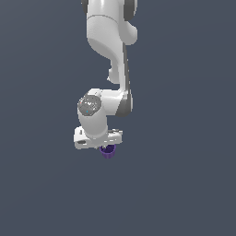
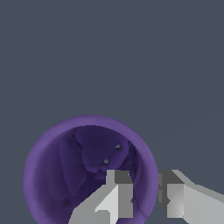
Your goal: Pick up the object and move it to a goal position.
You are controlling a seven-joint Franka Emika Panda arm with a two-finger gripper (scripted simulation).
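Note:
The object is a small purple cup point(image 1: 109, 151) that sits just under my gripper point(image 1: 107, 145) in the exterior view; the hand hides its upper part. In the wrist view I look down into the cup point(image 2: 52, 175) and see its round rim and dark inside. My gripper point(image 2: 145, 175) straddles the cup's wall. One finger point(image 2: 119, 192) is inside the cup and the other finger point(image 2: 175, 197) is outside it. The gap between them is narrow and they pinch the rim wall. I cannot tell whether the cup rests on the surface or is raised.
The white arm point(image 1: 110, 41) comes down from the top of the exterior view. Around it there is only a plain dark grey surface point(image 1: 184, 184). No goal marker shows in either view.

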